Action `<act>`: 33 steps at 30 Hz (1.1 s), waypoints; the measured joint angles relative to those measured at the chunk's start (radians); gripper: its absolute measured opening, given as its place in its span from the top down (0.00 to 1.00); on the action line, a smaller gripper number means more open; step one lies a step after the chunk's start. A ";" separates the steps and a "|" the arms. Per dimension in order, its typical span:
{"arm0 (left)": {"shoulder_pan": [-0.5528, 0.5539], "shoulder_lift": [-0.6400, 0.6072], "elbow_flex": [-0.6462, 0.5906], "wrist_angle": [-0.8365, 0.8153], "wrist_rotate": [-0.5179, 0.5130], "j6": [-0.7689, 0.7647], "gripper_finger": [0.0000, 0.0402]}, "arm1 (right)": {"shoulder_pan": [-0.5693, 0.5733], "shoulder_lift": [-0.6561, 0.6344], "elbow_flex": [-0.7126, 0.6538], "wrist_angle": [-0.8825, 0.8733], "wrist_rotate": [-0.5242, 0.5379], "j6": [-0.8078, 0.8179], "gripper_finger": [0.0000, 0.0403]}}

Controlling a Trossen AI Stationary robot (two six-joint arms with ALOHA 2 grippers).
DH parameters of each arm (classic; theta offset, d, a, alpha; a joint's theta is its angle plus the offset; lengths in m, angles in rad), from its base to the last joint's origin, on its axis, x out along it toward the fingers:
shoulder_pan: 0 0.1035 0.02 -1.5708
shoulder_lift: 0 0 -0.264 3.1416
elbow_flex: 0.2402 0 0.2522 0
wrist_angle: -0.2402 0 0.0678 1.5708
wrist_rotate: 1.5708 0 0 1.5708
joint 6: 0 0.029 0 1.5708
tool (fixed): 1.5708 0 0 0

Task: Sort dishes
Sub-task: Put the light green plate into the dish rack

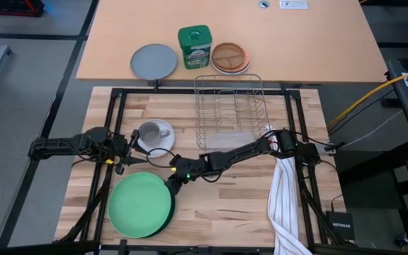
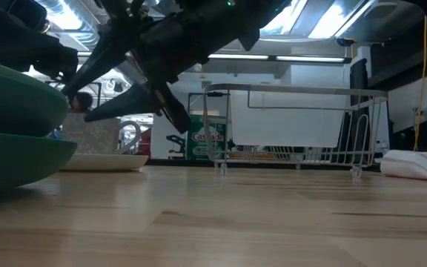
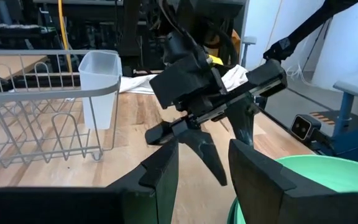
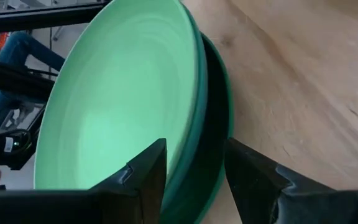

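Legible text: "NETGEAR", white lettering on a small black box (image 1: 341,227) on the floor, at about 4 o'clock from the table in the high view; green tin (image 1: 194,47) at 12 o'clock, just beyond the wire dish rack (image 1: 229,106), bears a printed label, wording too small to read in the high view but reading "Cascade" in the low view; white label (image 1: 293,4) at the far desk's 1 o'clock edge, print illegible.

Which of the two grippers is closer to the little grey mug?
The left. The left gripper hovers just beside the mug and its saucer. The right gripper is farther off, fingers open around the rim of the stacked green plates.
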 joint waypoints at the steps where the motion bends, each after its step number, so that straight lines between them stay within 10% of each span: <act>1: 0.000 0.000 0.000 0.000 0.000 0.007 0.67 | 0.001 0.000 0.000 -0.001 0.008 0.001 0.60; 33: 0.000 0.000 0.000 -0.001 0.000 0.025 0.67 | 0.037 0.000 0.000 0.003 -0.021 0.231 0.60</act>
